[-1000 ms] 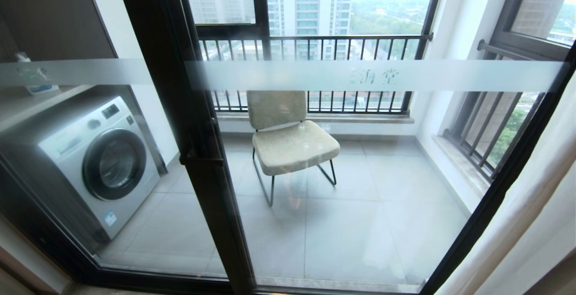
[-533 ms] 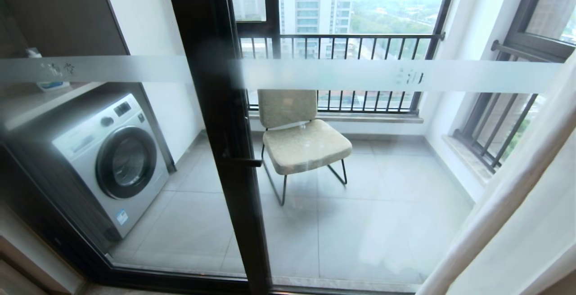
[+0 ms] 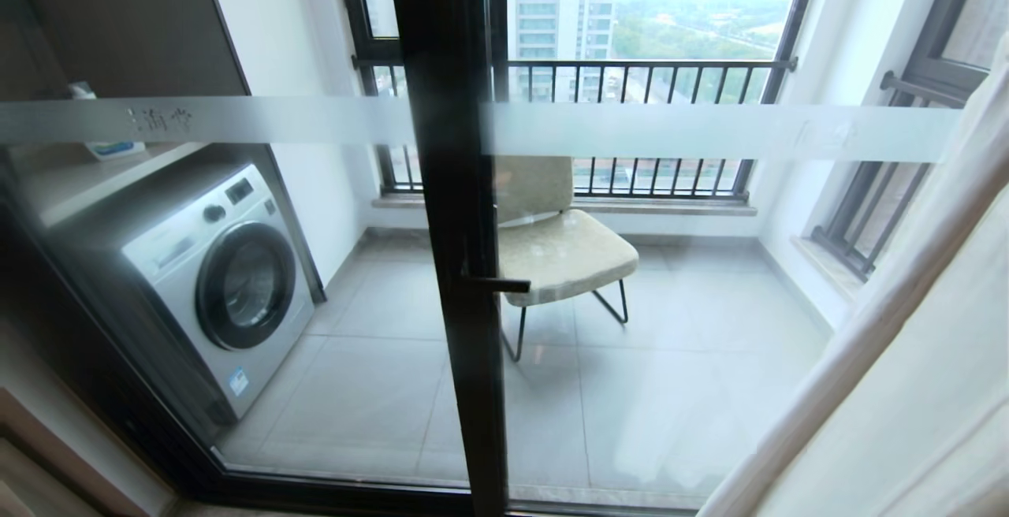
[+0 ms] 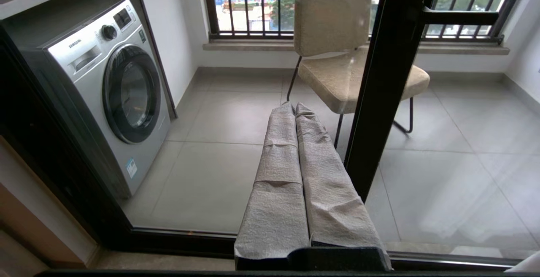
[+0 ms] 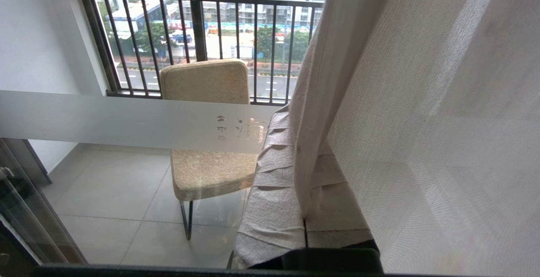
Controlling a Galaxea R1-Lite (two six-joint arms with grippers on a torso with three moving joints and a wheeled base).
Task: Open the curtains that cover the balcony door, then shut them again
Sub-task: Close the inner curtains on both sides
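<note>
Tiled balcony behind the balcony door (image 3: 453,210): right gripper (image 5: 301,142), fingers pressed together, should hook curtains (image 5: 422,120) leftward, dragging steadily.

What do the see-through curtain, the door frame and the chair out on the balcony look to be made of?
The curtain: thin white woven sheer, its weave visible with daylight showing through it. The door frame: probably metal, with a smooth, dark brown-black finish. The chair: nubby beige upholstery over thin dark legs, seemingly bent metal rod.
</note>
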